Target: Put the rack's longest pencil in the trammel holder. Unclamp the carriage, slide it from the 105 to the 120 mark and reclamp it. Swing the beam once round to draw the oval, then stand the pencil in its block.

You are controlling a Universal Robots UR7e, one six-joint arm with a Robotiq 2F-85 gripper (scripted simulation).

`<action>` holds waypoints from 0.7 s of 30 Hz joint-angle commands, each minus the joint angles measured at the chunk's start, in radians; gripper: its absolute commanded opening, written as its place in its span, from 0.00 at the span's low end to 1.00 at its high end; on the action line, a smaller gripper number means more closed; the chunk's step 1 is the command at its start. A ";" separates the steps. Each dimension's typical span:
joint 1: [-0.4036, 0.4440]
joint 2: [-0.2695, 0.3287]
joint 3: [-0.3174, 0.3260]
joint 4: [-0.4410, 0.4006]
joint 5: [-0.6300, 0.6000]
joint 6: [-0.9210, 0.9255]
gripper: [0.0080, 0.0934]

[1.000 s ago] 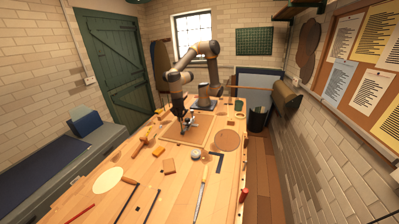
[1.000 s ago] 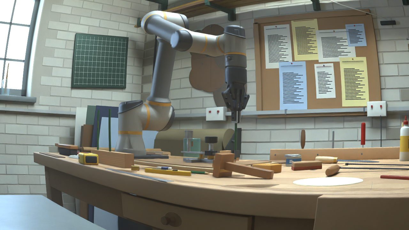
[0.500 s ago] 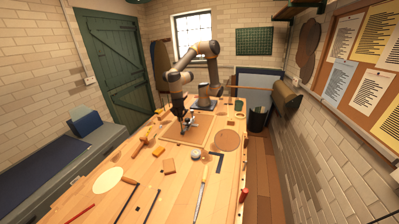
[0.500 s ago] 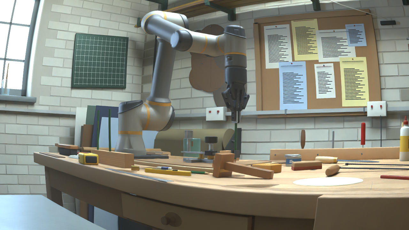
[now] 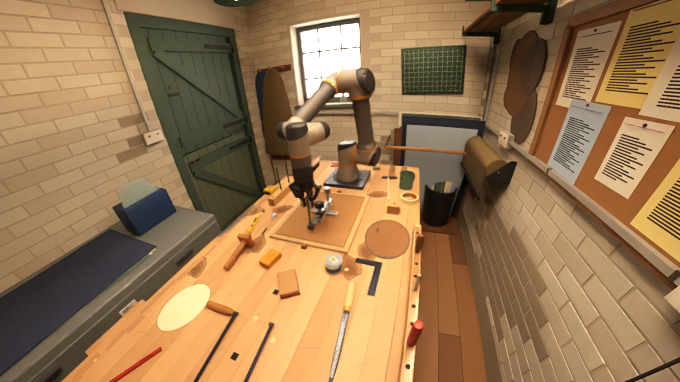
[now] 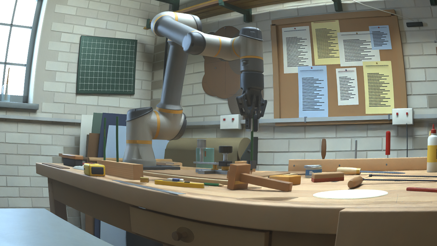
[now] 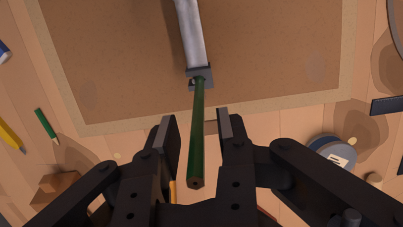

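A long green pencil (image 7: 196, 132) stands upright in the grey holder (image 7: 199, 76) at the end of the trammel's metal beam (image 7: 190, 34), over the brown drawing board (image 5: 322, 220). The pencil's top end rises between my fingers. The trammel's carriage with its black clamp knob (image 6: 225, 150) sits further along the beam. Two more green pencils (image 6: 110, 139) stand in the wooden rack (image 6: 119, 169) at the bench's far left. A short green pencil (image 7: 46, 126) lies loose on the bench beside the board. My gripper (image 7: 194, 124) hangs straight above the holder, open around the pencil's top, holding nothing.
A blue-lidded tin (image 7: 332, 151) sits right of the board. A wooden mallet (image 6: 256, 179) lies in front of the board, with a yellow knife (image 6: 178, 183) and a tape measure (image 6: 94, 169) to its left. A round disc (image 5: 386, 239) and a square (image 5: 372, 275) lie on the right.
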 commanded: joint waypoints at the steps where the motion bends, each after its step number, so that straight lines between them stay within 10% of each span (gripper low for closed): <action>1: 0.000 -0.001 0.000 0.000 0.000 0.000 0.29; 21: 0.000 -0.010 -0.013 0.021 0.000 0.000 0.29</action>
